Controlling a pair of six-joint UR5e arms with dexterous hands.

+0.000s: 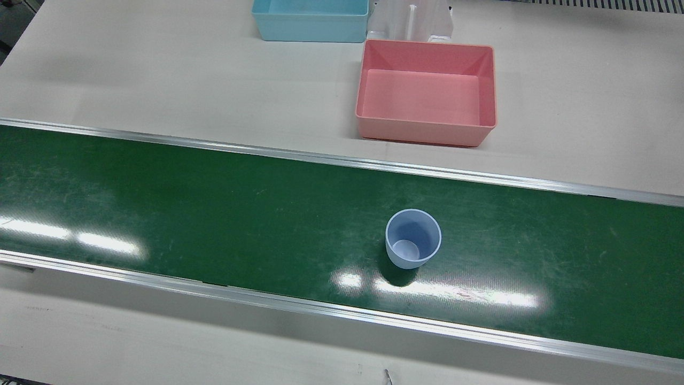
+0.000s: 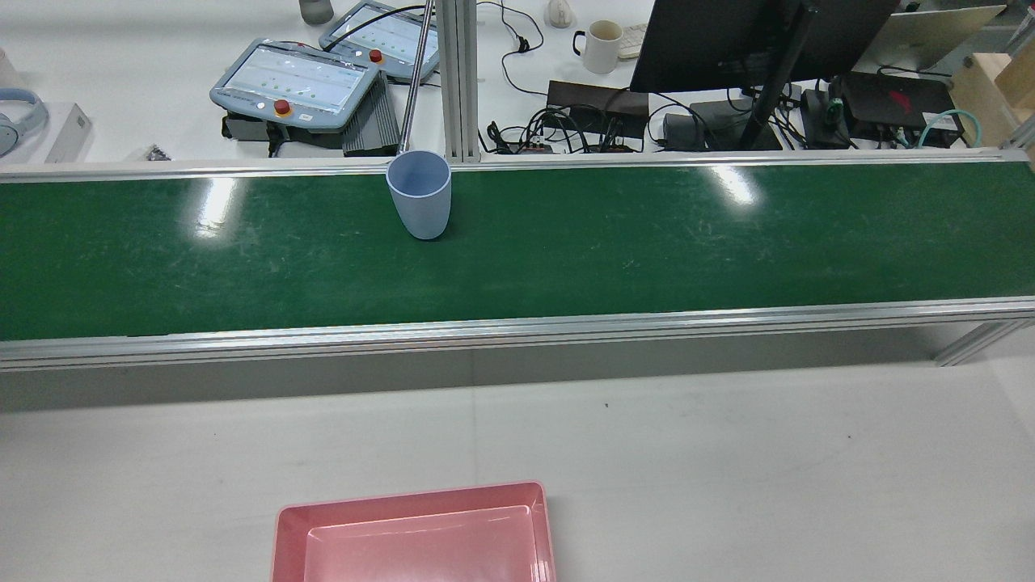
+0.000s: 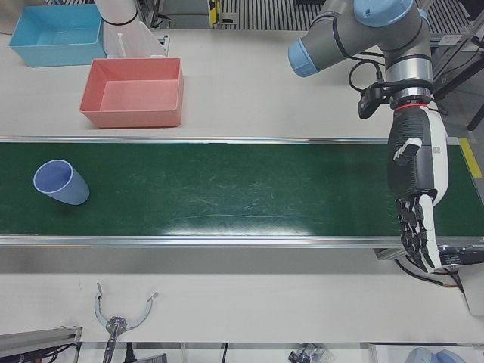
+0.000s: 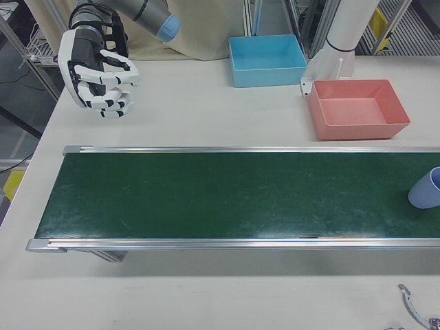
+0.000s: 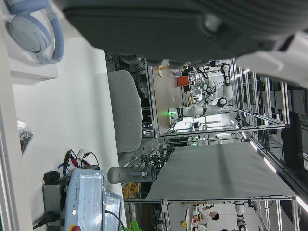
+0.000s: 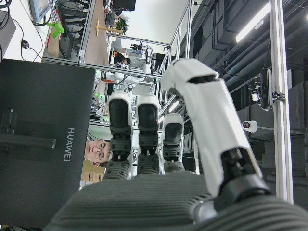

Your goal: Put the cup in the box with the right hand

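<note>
Waiting: I hold the right hand [image 4: 100,72] off the belt, fingers loosely curled, gripping nothing.
Cup [image 1: 413,238]: upright on the green belt [image 1: 214,214] (well apart from my hand).
Next: reach, grasp, carry to pink box [image 1: 426,91].

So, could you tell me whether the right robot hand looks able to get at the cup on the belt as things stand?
Probably yes, though it is far off. The right robot hand hangs open beyond the belt's other end, and the cup stands upright on the bare belt with nothing between them.
</note>
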